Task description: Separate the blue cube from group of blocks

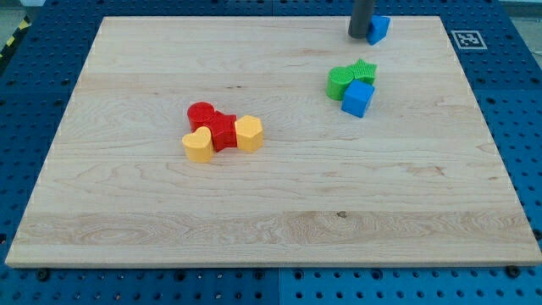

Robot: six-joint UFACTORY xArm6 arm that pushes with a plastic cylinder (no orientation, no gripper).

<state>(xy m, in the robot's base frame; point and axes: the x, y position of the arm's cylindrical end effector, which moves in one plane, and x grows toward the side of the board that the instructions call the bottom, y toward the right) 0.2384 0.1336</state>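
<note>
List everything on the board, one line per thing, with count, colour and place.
blue cube: 1, blue, right of centre, touching the green pair from below
green blocks: 2, green, a cylinder and a star, side by side above the blue cube
blue block: 1, blue, top edge, shape unclear, partly behind the rod
red blocks: 2, red, left of centre, touching each other
yellow heart: 1, yellow, lower left of the red blocks, touching them
yellow hexagon: 1, yellow, right of the red blocks, touching them
board: 1, pale wood, on a blue pegboard
marker tag: 1, black and white, top right corner
my tip: 1, dark rod, top edge, against the blue block's left side, well above the blue cube
</note>
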